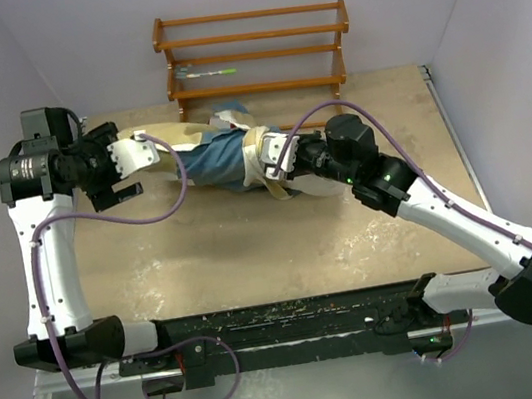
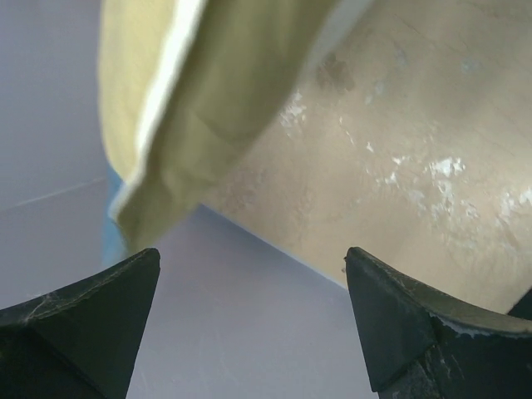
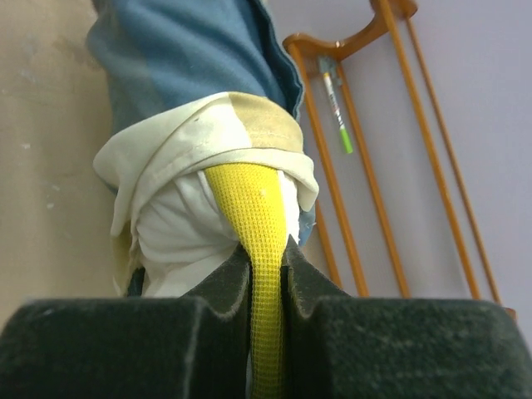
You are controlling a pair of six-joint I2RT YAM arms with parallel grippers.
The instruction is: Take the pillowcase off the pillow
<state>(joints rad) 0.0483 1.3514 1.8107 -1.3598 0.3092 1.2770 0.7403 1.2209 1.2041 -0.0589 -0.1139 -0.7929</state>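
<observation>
The pillowcase (image 1: 217, 157) hangs bunched over the middle of the table, blue in the centre, with a tan strip reaching left. Its pale hem (image 3: 208, 133) is rolled back around the white pillow (image 3: 179, 233). My right gripper (image 3: 266, 249) is shut on the pillow's yellow mesh trim (image 3: 249, 208); from above it (image 1: 275, 163) sits at the bundle's right end. My left gripper (image 1: 145, 170) hangs open at the left end. In its wrist view the tan cloth (image 2: 191, 100) hangs beyond the open left gripper (image 2: 252, 253), with nothing between the fingers.
A wooden rack (image 1: 253, 55) stands against the back wall, with a green-tipped pen (image 1: 210, 71) on a shelf. The rack's bars (image 3: 357, 166) are close behind the bundle. Purple walls close in the tan table (image 1: 254, 252) on the left and right.
</observation>
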